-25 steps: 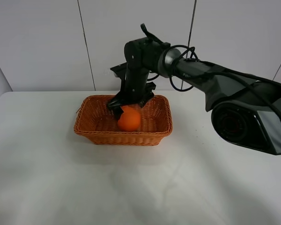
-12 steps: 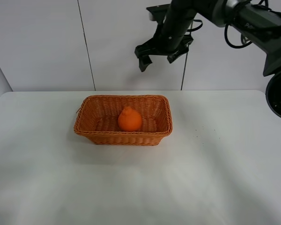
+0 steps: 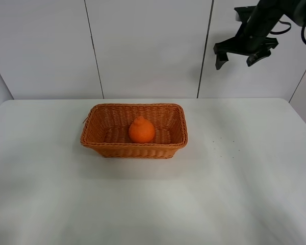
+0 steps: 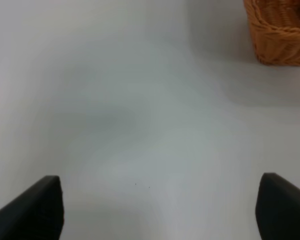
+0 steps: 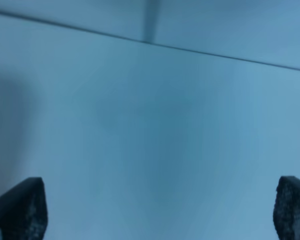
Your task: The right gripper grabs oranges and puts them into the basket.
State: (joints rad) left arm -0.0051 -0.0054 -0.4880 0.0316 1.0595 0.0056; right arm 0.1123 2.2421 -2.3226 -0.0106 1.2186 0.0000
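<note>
The orange [image 3: 141,130] lies inside the woven wicker basket [image 3: 98,142] in the middle of the white table. My right gripper [image 3: 235,57] is open and empty, high in the air at the upper right, far above and to the right of the basket. In the right wrist view its fingertips [image 5: 17,210] stand wide apart over bare table, gripper midpoint [image 5: 155,212]. My left gripper [image 4: 160,210] is open and empty over bare table; a corner of the basket [image 4: 280,30] shows in its view. The left arm is out of the exterior view.
The white table [image 3: 153,204] runs to a panelled white wall [image 3: 143,46] at the back. A few small dark specks [image 3: 224,142] lie on the table right of the basket.
My right gripper let go of the orange in the basket, rose out of it, and swung up and to the right. The orange stays in the basket.
</note>
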